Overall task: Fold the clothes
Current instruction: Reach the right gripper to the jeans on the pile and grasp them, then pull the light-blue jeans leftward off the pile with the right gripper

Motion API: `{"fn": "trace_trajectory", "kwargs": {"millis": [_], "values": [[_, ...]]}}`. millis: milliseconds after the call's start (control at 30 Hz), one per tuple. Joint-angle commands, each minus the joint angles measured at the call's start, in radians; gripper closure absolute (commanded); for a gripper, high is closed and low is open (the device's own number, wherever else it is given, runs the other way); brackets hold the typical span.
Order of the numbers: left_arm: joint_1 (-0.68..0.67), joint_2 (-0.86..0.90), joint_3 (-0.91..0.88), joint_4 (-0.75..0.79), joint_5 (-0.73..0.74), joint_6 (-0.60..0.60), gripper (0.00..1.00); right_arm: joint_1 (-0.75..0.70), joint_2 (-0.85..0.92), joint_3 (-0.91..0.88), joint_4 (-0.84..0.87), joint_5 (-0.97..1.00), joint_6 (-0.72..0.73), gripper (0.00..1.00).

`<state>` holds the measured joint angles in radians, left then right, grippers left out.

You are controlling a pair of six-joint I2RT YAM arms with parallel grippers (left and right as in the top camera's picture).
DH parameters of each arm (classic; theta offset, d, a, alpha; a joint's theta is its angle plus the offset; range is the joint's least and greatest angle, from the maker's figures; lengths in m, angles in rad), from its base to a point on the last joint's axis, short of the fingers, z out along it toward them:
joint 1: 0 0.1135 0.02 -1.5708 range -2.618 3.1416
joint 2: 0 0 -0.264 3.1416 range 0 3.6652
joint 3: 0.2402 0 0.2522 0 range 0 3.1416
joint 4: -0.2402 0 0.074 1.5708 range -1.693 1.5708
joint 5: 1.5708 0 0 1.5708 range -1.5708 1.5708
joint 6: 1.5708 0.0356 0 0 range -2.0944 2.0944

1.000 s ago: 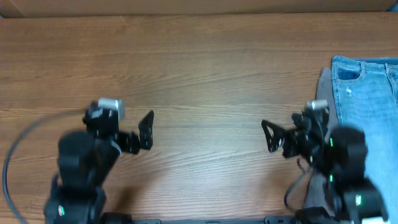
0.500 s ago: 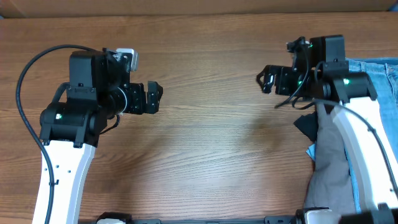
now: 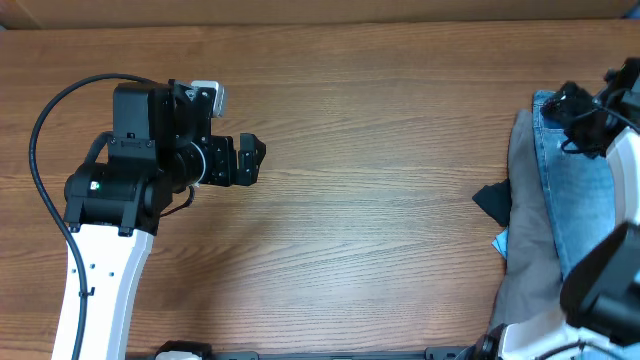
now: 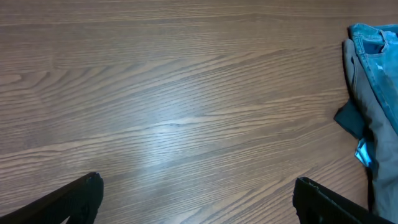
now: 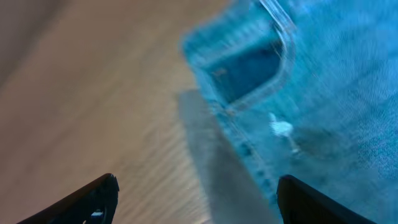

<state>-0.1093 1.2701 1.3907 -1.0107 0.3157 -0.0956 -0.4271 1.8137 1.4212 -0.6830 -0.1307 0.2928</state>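
Light-blue denim jeans lie at the table's right edge, on top of grey trousers. My right gripper is open above the jeans' top left corner; its wrist view shows the jeans, the grey trousers' edge and its open fingers. My left gripper is open and empty over bare wood at the left. Its wrist view shows the jeans and grey trousers far right.
The wooden table spans the view. A dark flap of fabric sticks out from the grey trousers' left edge. A black cable loops beside the left arm.
My right arm has swung right, from the table's middle-right to above the jeans' top corner. My left arm has stayed nearly still since half a second ago.
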Motion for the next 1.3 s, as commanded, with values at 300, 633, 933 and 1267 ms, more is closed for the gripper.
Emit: {"fn": "trace_trajectory", "kwargs": {"millis": [300,633,933,1267], "values": [[0.004,0.015,0.031,-0.004,0.017,0.013,0.0,-0.004,0.228,0.02,-0.021,0.21,-0.194,0.31],[0.004,0.095,0.031,-0.025,0.018,0.013,0.0,0.006,0.28,0.011,-0.04,0.251,-0.193,0.36],[0.004,0.123,0.031,-0.038,0.026,0.013,0.0,0.074,0.28,0.011,-0.02,0.354,-0.29,0.36],[0.004,0.123,0.031,-0.056,0.026,0.013,0.0,0.039,0.28,0.014,-0.029,0.478,-0.228,0.63]]}}
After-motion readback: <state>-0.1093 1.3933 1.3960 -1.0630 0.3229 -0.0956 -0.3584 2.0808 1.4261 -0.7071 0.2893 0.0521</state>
